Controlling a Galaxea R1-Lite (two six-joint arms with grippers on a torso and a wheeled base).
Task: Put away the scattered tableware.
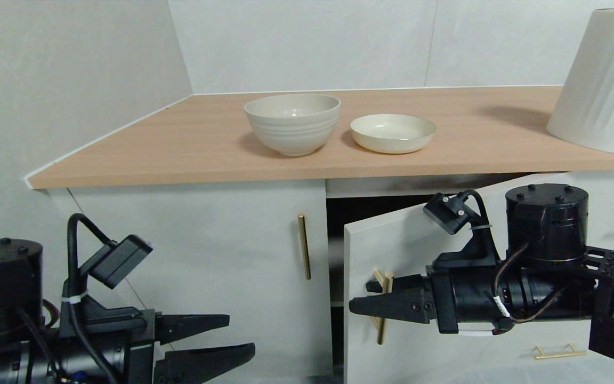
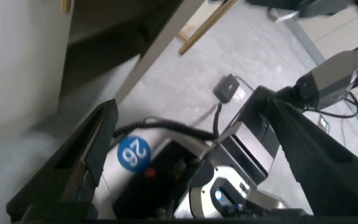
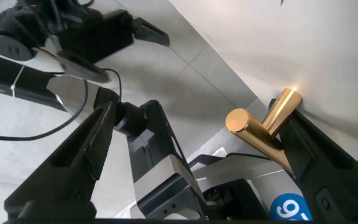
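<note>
Left gripper (image 1: 240, 335) sits low in front of the closed cabinet door, fingers spread, holding nothing. Bowl (image 1: 292, 122) stands on the worktop (image 1: 179, 144), well above those fingers and off toward the right arm. Shallow dish (image 1: 392, 132) is just beside the bowl, not touching it, and high above the right fingers. Right gripper (image 1: 360, 296) is at the ajar door (image 1: 392, 240), fingers apart with the gold handle (image 1: 383, 306) between them. Lamp shade (image 1: 605, 85) is far up the worktop on that arm's outer side.

Risk: the handle is hooked, not clamped, so it could slide off the finger mid-swing and the door could drift shut. The door should swing clear of the left fingers, which sit outside its arc.

The right wrist view settles the hold: the handle (image 3: 263, 127) lies against one finger, well apart from the other. The head view's side-on angle leaves that unclear, but it places the tableware.
</note>
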